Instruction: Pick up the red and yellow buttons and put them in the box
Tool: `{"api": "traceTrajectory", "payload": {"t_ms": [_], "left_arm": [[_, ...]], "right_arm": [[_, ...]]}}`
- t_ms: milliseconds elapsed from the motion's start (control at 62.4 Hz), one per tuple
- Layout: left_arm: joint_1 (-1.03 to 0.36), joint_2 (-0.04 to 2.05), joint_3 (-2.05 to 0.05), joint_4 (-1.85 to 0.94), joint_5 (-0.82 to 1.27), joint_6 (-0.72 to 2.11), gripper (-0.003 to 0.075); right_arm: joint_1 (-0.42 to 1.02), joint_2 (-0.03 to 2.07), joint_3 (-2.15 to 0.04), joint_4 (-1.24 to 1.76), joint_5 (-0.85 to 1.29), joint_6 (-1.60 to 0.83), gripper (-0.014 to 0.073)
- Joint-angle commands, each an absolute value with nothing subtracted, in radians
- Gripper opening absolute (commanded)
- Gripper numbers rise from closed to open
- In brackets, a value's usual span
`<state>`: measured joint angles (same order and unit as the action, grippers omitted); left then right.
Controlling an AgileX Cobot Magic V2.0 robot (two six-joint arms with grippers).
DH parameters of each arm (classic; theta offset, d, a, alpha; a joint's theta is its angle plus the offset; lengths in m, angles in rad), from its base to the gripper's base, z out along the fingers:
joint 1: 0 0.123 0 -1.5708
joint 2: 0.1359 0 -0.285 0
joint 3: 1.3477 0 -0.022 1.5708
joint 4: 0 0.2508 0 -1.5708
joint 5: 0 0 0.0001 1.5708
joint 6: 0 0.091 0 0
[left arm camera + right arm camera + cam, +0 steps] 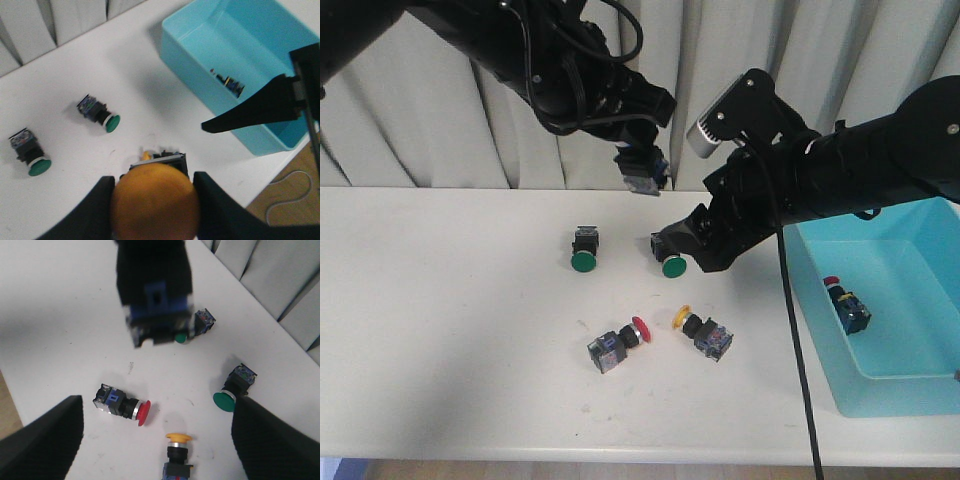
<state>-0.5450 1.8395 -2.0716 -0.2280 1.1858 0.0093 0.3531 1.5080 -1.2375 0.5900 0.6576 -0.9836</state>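
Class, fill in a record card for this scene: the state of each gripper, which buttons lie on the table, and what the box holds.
left gripper: shut on the held yellow button, raised above the table
right gripper: open, holding nothing, raised above the table
table, to pick: loose red button; loose yellow button
table, to leave: two green buttons
box: turquoise, on the robot's right; boxed red button inside

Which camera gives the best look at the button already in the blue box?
The front view: the red-capped button lies unobstructed in the box. The left wrist view shows it small and blurred; the right wrist view misses it.
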Motion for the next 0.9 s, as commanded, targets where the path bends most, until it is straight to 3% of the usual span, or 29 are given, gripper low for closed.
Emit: {"api": "traceTrajectory", "payload": {"t_ms": [0, 321, 401, 529, 705, 882], "left_arm": [[-0.548, 1.788, -2.076, -0.29, 1.139, 0.0, -0.0004], [-0.548, 1.788, -2.059, -0.403, 1.127, 0.013, 0.0], [-0.548, 1.788, -2.059, -0.429, 1.127, 0.021, 0.0], [-0.548, 1.788, -2.059, -0.464, 1.132, 0.038, 0.0003], [-0.548, 1.788, -2.059, -0.477, 1.133, 0.062, 0.0005], [-0.548, 1.788, -2.059, -0.477, 1.153, 0.133, 0.0024]], "right_arm": [[0.355, 1.473, -1.265, 0.663, 0.592, -1.031, 0.058], [0.355, 1.473, -1.265, 0.809, 0.592, -1.158, 0.0577], [0.355, 1.473, -1.265, 0.831, 0.588, -1.173, 0.0544], [0.355, 1.473, -1.265, 0.857, 0.581, -1.181, 0.0385], [0.355, 1.473, -1.265, 0.901, 0.601, -1.207, 0.0015], [0.355, 1.473, -1.265, 0.91, 0.626, -1.209, -0.0008]]}}
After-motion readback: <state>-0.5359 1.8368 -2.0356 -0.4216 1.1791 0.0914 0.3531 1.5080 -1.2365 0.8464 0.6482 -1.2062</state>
